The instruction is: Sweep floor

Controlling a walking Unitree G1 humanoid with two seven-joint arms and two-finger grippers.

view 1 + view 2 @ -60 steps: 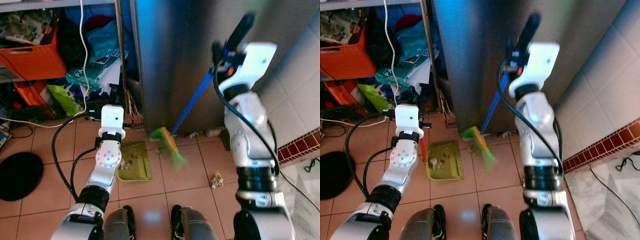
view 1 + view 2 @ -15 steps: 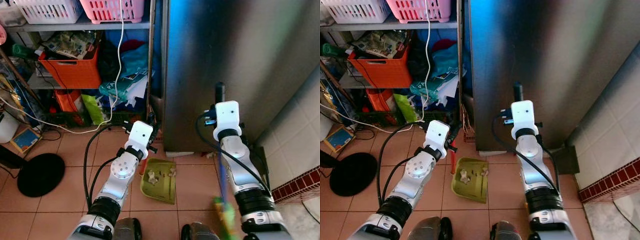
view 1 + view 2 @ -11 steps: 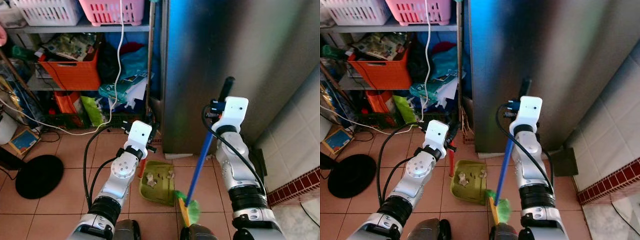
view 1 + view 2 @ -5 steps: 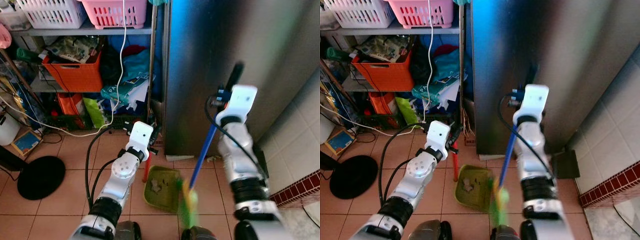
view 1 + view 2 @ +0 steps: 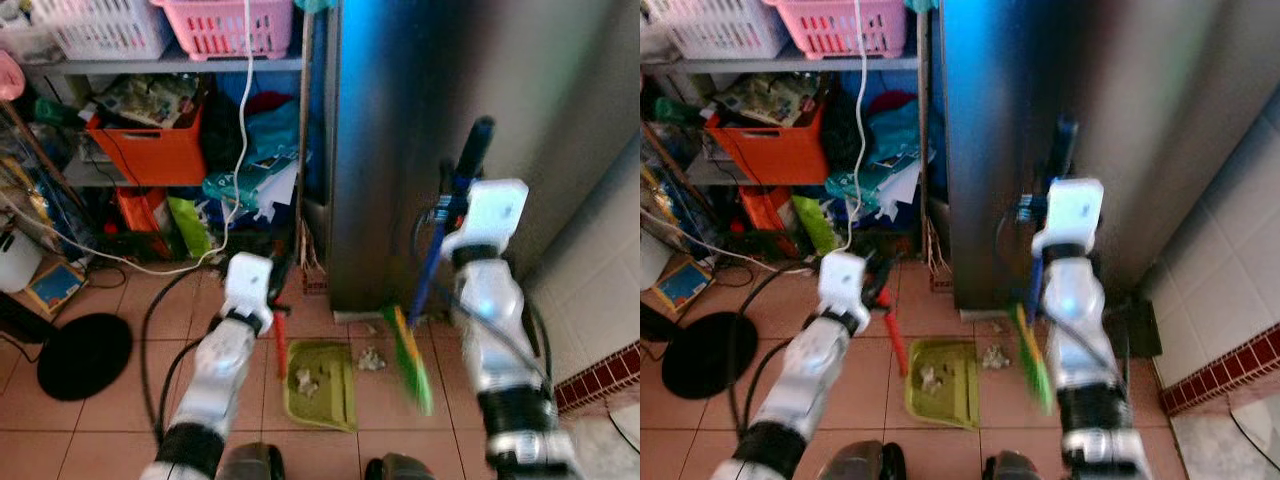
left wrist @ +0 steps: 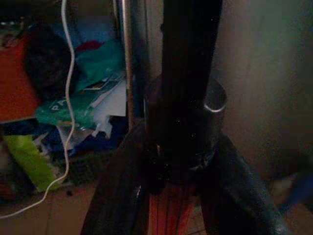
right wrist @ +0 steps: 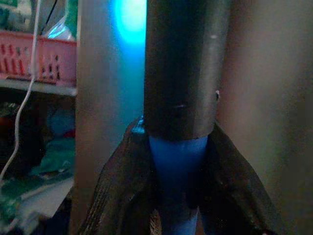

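on the tiles by the steel fridge: broom and dustpan at work

at the foot of the tall brushed-steel fridge [image 5: 470, 110] a broom with a blue shaft, black top grip and green-and-yellow bristle head [image 5: 411, 357] stands tilted, its blurred head low over the terracotta tiled floor [image 5: 110, 440], just right of the dustpan. the right gripper [image 7: 168, 186] is clamped round the blue shaft just under the black grip, one dark finger [image 7: 120, 191] on each side of it. a flat olive-green plastic dustpan [image 5: 320, 385] with a long red handle [image 5: 281, 345] lies on the tiles between the two arms, with a few pale crumpled scraps of litter [image 5: 305, 378] in it. another pale scrap [image 5: 371, 359] sits on the floor between the pan's right edge and the bristles. the left gripper [image 6: 171, 196] is closed on the upper end of the red handle, where it meets a black grip.

left of the fridge, open metal shelving [image 5: 190, 65] holds a pink slatted basket [image 5: 235, 22] and a white one [image 5: 110, 28] on top, an orange plastic crate [image 5: 150, 150] below, and a heap of blue and teal bags [image 5: 255, 160]. a white cable [image 5: 240, 130] hangs down in front of the shelves. a round black disc [image 5: 82, 355] lies on the tiles at far left. white wall tiles with a dark red brick border [image 5: 600, 375] run along the right.
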